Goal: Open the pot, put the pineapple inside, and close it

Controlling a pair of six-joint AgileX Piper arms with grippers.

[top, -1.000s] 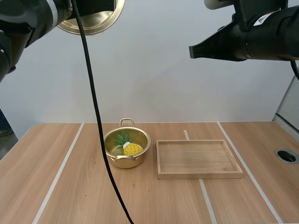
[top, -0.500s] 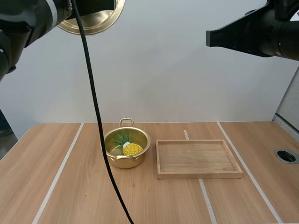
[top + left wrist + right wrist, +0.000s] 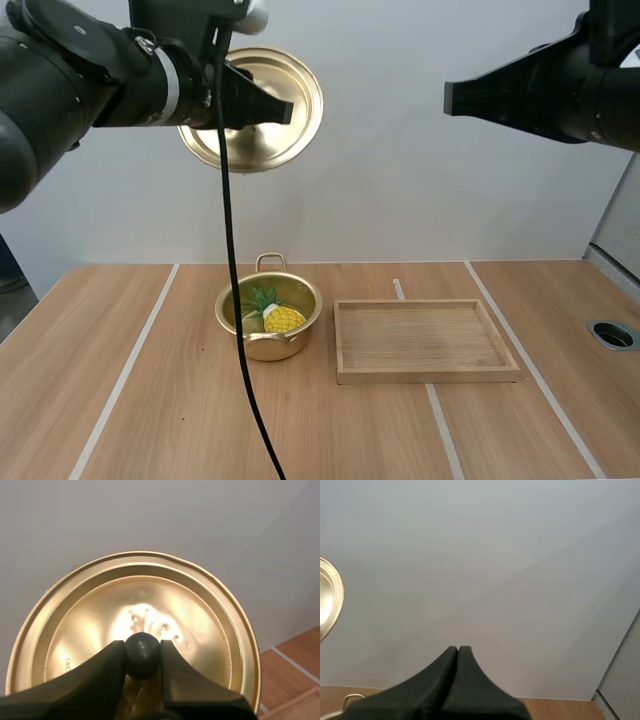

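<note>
Over a wooden table (image 3: 100,400), the left gripper (image 3: 142,644) grasps the gold lid (image 3: 240,150) by its knob (image 3: 142,656) high above the open pot (image 3: 272,349) holding the pineapple (image 3: 281,319), nearer than the clenched, empty right gripper (image 3: 458,651).

On table (image 3: 150,400): pot (image 3: 262,347), pineapple (image 3: 281,319) inside. Right of pot, near but apart: tray (image 3: 430,376). High above pot, well clear of table: lid (image 3: 300,95).

Plain pale wall (image 3: 390,170), light wooden table (image 3: 60,370), white stripes (image 3: 125,372), round hole (image 3: 613,334) at right
</note>
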